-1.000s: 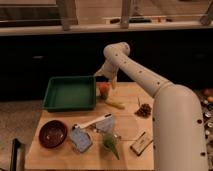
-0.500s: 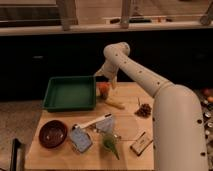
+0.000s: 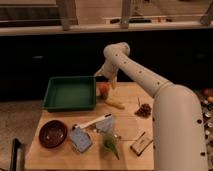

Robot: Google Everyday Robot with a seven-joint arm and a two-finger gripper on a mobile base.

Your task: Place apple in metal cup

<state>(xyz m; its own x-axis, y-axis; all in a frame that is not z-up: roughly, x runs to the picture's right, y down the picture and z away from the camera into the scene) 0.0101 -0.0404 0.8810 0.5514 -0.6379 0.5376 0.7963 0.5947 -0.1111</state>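
The apple (image 3: 103, 90), small and orange-red, sits at the far side of the wooden table (image 3: 127, 127), just right of the green tray. My gripper (image 3: 106, 81) is right above and behind the apple, at the end of the white arm that reaches in from the right. I cannot tell whether it touches the apple. The metal cup shows just under the apple.
A green tray (image 3: 70, 93) stands at the back left. A dark-red bowl (image 3: 52, 133) is at the front left. A pale yellow piece (image 3: 115, 104), a brown cluster (image 3: 144, 109), a blue item (image 3: 80, 140), a green leafy item (image 3: 110, 142) and a small box (image 3: 141, 143) lie on the table.
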